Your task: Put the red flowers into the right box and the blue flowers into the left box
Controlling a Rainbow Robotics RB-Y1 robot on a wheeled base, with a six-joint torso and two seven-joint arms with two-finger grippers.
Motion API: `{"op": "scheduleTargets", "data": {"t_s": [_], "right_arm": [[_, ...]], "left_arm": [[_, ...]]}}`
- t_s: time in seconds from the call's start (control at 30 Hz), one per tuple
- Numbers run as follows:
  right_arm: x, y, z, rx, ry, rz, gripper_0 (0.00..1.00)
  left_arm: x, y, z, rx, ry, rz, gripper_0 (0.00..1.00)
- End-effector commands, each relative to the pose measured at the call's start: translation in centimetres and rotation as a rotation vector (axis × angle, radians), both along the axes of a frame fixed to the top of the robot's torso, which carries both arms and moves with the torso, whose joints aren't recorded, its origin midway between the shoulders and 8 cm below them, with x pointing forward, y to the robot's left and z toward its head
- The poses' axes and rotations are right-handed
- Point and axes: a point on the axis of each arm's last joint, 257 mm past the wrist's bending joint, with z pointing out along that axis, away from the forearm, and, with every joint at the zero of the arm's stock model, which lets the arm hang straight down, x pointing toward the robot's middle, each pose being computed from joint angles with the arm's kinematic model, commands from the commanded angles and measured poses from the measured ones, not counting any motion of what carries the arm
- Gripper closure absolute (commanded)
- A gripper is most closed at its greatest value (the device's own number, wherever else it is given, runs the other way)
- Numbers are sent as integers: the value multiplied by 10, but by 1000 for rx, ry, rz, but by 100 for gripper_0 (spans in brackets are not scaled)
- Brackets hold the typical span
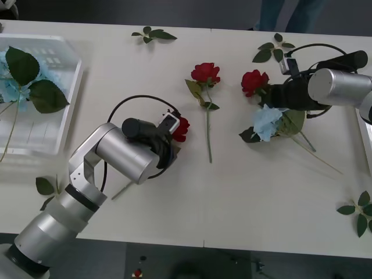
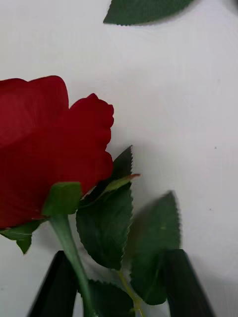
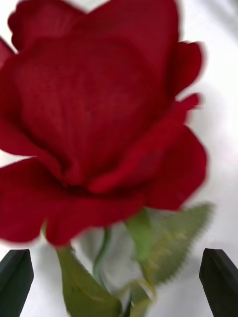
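Note:
Three red flowers lie on the table: one by my left gripper, one in the middle, one by my right gripper. In the left wrist view the red bloom looms close. My left gripper is open, its black fingers on either side of the stem. In the right wrist view my right gripper is half open and closing, astride the stem and leaves below the bloom. A blue flower lies just below the right-hand rose. More blue flowers rest in the left box. The right box shows its rim at the right edge.
Loose green leaf sprigs lie at the far edge, near the right arm, at the front right and by the left arm's elbow. A person's legs stand beyond the table's far side.

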Motion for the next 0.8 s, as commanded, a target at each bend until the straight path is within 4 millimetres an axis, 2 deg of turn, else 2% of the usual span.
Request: {"op": "scheduleTargets", "data": {"t_s": [0.03,0.23,0.27,0.33,0.4,0.47,0.53,0.63,0.8], "right_arm": [[22,6,41,-5,-77,11,100],[25,8,48,23,-83,-1,100],[26,9,51,31,-85,-3,100],[28,6,57,48,-89,-15,100],[31,3,67,66,-99,-25,100],[33,-2,79,79,-110,-34,100],[35,-7,94,98,-125,-43,100],[34,-16,106,115,-132,-51,100],[24,-44,132,90,-141,-41,100]], "left_arm": [[25,-16,23,-63,-64,16,2],[31,-16,21,-67,-75,19,3],[31,-16,20,-69,-75,19,5],[31,-15,19,-69,-75,19,27],[31,-13,17,-65,-71,22,75],[31,-12,16,-64,-69,24,100],[30,-13,14,-66,-64,24,100],[30,-13,15,-68,-64,24,100],[26,-23,23,-130,-52,17,100]]}}
